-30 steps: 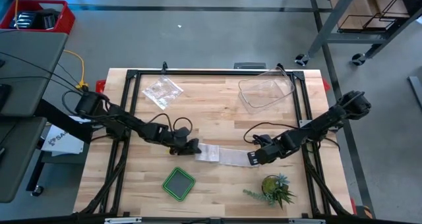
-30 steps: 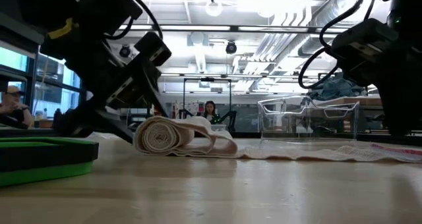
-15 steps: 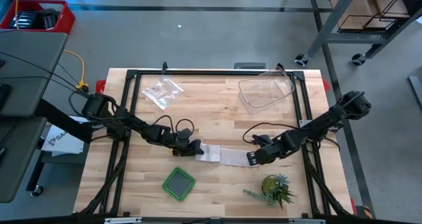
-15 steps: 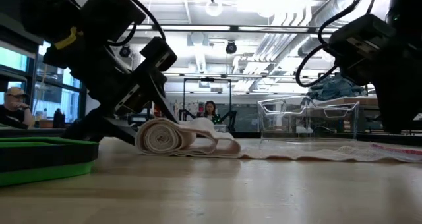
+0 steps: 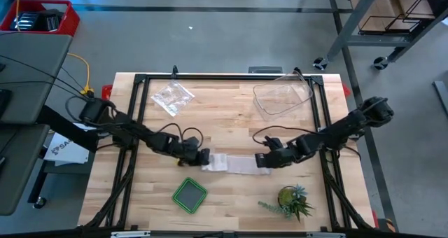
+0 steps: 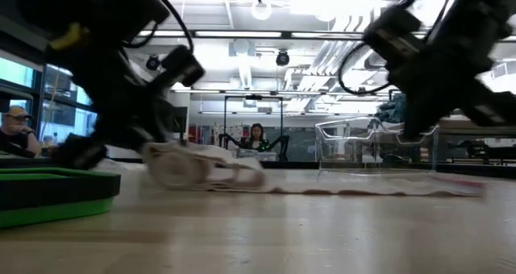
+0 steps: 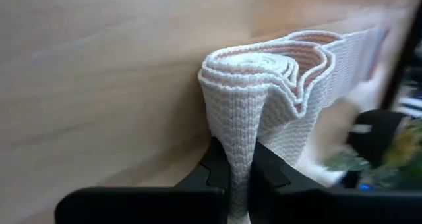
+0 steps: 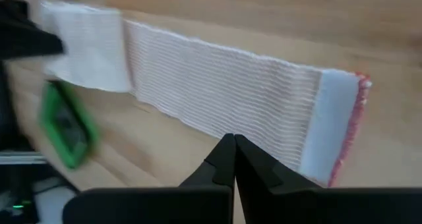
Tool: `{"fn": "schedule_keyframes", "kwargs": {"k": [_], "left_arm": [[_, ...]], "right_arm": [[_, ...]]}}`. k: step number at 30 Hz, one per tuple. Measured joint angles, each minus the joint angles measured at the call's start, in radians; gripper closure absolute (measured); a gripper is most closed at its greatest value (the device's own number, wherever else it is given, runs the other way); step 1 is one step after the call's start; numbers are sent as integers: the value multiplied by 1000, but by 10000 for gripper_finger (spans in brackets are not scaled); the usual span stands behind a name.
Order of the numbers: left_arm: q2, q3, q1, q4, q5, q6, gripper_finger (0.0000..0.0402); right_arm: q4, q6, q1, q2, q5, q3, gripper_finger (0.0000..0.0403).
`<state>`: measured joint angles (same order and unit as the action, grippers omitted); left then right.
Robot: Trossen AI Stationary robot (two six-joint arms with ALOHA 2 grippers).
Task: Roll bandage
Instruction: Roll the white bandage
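From above we see the bandage (image 5: 231,163) lying across the middle of the wooden surface (image 5: 224,126), partly rolled at its left end, the flat strip running right. The left hand (image 5: 203,158) sits at the rolled end and the right hand (image 5: 262,160) at the strip's free end. A crinkly clear bag (image 5: 172,96) and a clear tub (image 5: 281,98) lie toward the far side, a green square lid (image 5: 190,194) and a small plant (image 5: 290,200) toward the near edge. In the low view the roll (image 6: 181,163) rests on the surface with the strip trailing right; the left arm's dark bulk is beside it, the green lid (image 6: 56,195) at the near left, the tub (image 6: 376,149) behind, and a person (image 6: 257,136) far back in the room. In the left wrist view the left hand's fingers (image 7: 214,168) are closed, pinching a fold of the rolled bandage (image 7: 264,92). In the right wrist view the right hand's fingers (image 8: 224,161) are closed tip to tip, holding nothing we can see, over the flat strip (image 8: 217,95) near its red-edged end.
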<state>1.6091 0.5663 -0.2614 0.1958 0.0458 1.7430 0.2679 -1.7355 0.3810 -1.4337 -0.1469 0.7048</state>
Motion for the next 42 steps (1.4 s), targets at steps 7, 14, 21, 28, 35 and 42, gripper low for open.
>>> {"fn": "schedule_keyframes", "kwargs": {"k": [7,14,21,28,35,42], "left_arm": [[-173,-2,-34,-342,35,-64,392],[-291,-5,-36,-565,33,-119,392],[-325,-5,-66,-595,32,-118,392],[-320,-5,-102,-591,36,-71,392],[-320,-5,-90,-540,34,-53,393],[-320,-5,-86,-518,-9,-62,393]], "right_arm": [[-341,95,-79,-186,41,27,403],[-363,257,-137,-446,123,296,403],[-138,348,-177,-615,148,554,403],[-115,347,-192,-640,157,572,403],[-93,356,-184,-640,173,571,403],[-84,357,-182,-640,165,571,403]]}}
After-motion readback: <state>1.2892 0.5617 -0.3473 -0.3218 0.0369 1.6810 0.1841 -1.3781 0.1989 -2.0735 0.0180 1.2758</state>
